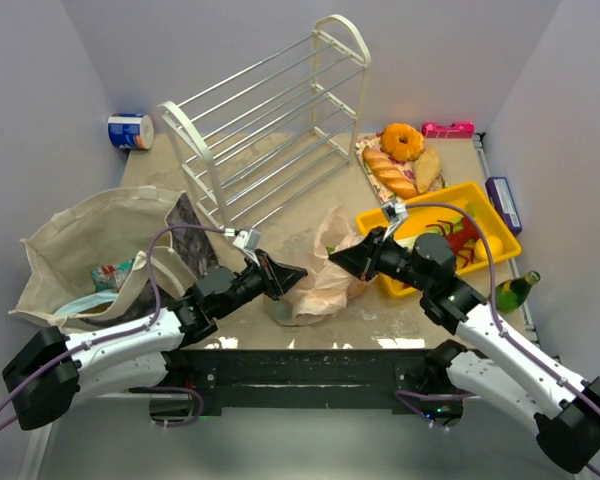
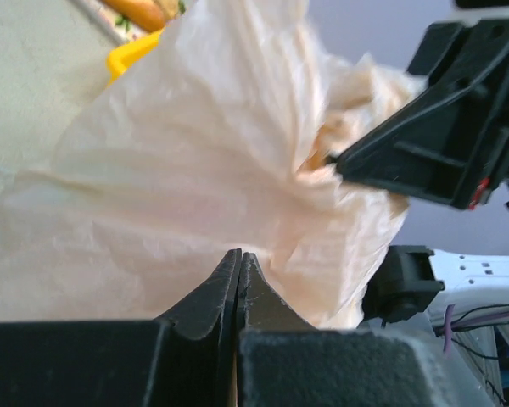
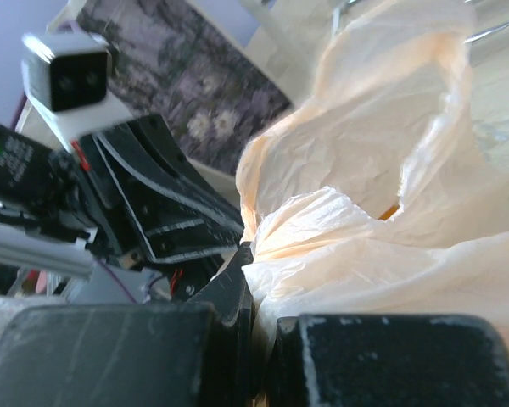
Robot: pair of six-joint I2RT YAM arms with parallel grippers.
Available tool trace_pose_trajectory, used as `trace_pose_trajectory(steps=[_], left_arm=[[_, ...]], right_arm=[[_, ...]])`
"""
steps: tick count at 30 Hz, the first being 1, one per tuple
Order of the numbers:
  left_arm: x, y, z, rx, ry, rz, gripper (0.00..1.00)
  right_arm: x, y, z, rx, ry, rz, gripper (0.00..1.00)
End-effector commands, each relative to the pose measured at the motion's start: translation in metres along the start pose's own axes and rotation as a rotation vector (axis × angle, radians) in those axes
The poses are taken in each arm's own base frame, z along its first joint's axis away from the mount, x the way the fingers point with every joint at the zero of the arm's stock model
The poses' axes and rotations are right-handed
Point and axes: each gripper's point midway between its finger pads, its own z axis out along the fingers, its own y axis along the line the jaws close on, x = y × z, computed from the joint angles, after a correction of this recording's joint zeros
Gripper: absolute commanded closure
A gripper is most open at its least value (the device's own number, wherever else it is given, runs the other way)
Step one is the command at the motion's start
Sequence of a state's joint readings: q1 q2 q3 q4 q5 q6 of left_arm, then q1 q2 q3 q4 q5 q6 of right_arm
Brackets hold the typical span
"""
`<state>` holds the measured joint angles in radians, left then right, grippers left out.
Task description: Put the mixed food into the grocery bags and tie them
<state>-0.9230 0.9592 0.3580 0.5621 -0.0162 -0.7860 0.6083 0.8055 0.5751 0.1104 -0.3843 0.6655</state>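
Observation:
The peach plastic grocery bag [image 1: 325, 280] lies crumpled at the table's near middle, between my two grippers. My left gripper [image 1: 300, 273] is at its left side. In the left wrist view the left gripper [image 2: 239, 254] is shut, its tips pressed together on nothing, in front of the bag. My right gripper [image 1: 332, 259] is shut on a bunched fold at the top of the bag [image 3: 365, 246], and the film runs down between its fingers [image 3: 244, 280]. The beige cloth tote [image 1: 75, 240] stands open at the left with snack packets [image 1: 108, 275] inside. The plastic bag's contents are hidden.
A white wire rack [image 1: 270, 130] stands upright at the back. Right of the bag, a yellow tray [image 1: 500, 240] holds a red lobster [image 1: 458, 240]. Bread loaves and a donut [image 1: 402, 140] sit behind the tray. A green bottle [image 1: 515, 291] lies by the right edge, and a can [image 1: 130, 131] at the back left.

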Motion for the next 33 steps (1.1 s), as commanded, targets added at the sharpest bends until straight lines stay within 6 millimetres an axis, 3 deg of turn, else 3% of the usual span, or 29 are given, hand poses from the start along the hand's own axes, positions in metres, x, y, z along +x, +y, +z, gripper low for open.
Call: trace_pose_trajectory(steps=[1, 6, 8, 9, 11, 12, 13, 14, 15, 19, 23, 29, 32, 33], left_arm=[[0.014, 0.005, 0.001, 0.003, 0.021, -0.071, 1.00], [0.023, -0.004, 0.000, 0.066, 0.038, -0.109, 1.00], [0.018, -0.006, 0.001, 0.067, 0.033, -0.079, 1.00], [0.005, -0.017, 0.002, 0.086, 0.002, -0.069, 1.00], [-0.005, -0.017, 0.004, 0.052, -0.006, -0.029, 0.84], [-0.027, -0.029, 0.007, 0.056, -0.053, -0.013, 0.74], [-0.035, -0.033, 0.009, 0.048, -0.065, 0.004, 0.55], [-0.036, -0.029, 0.011, 0.013, -0.047, 0.037, 0.47], [-0.051, -0.038, 0.017, 0.010, -0.073, 0.052, 0.40], [-0.064, -0.035, 0.029, -0.046, -0.077, 0.086, 0.23], [-0.067, -0.036, 0.042, -0.048, -0.073, 0.094, 0.19], [-0.060, -0.012, 0.061, -0.148, -0.036, 0.132, 0.20], [-0.058, -0.013, 0.062, -0.128, -0.043, 0.127, 0.38], [-0.053, -0.011, 0.062, -0.123, -0.034, 0.124, 0.54]], right_arm=[[-0.032, 0.001, -0.006, 0.026, -0.169, -0.014, 0.95], [-0.036, 0.007, -0.010, -0.003, -0.201, -0.038, 0.93], [-0.033, 0.005, -0.008, -0.001, -0.181, -0.038, 0.93], [-0.030, 0.004, -0.007, 0.002, -0.171, -0.038, 0.93], [-0.028, 0.004, -0.008, 0.000, -0.161, -0.039, 0.93], [-0.026, 0.003, -0.008, 0.002, -0.155, -0.042, 0.93], [-0.026, 0.003, -0.009, 0.002, -0.155, -0.045, 0.92], [-0.024, 0.003, -0.009, -0.002, -0.150, -0.046, 0.92], [-0.023, 0.003, -0.009, -0.002, -0.145, -0.047, 0.92], [-0.017, 0.002, -0.010, -0.009, -0.125, -0.053, 0.92], [-0.014, 0.002, -0.010, -0.013, -0.113, -0.060, 0.91], [-0.015, 0.006, -0.012, -0.031, -0.110, -0.075, 0.91], [-0.013, 0.005, -0.013, -0.025, -0.109, -0.074, 0.90], [-0.012, 0.004, -0.014, -0.023, -0.111, -0.072, 0.90]])
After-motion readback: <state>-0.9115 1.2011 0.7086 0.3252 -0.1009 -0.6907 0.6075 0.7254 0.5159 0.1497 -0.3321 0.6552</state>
